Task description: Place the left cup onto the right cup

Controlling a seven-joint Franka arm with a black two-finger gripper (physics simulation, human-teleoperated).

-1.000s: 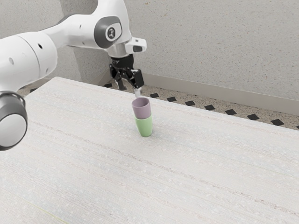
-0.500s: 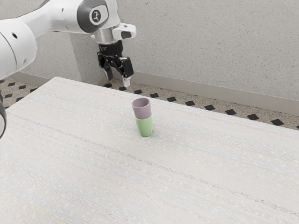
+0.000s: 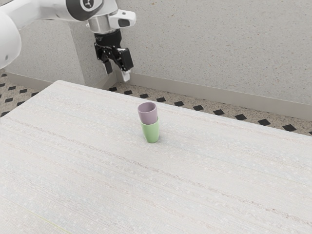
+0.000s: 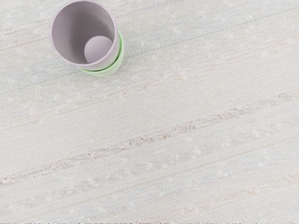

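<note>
**A:** Two cups, one stack already?

**B:** Yes. The mauve plastic cup (image 3: 147,113) sits nested in the pale green plastic cup (image 3: 150,131), near the far edge of the pale wood-grain desk (image 3: 73,170). I judge the placing done.

**A:** And the black two-finger gripper (image 3: 117,72)?

**B:** Fingers spread, holding nothing, high over the desk's far edge and well apart from the stack. Beyond lie the grey speckled wall (image 3: 219,44) and the diamond-tiled floor (image 3: 204,105). Nothing obstructs.

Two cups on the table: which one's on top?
The purple cup. It sits upright, nested in the mouth of the green cup, and the green one alone stands on the table.
</note>
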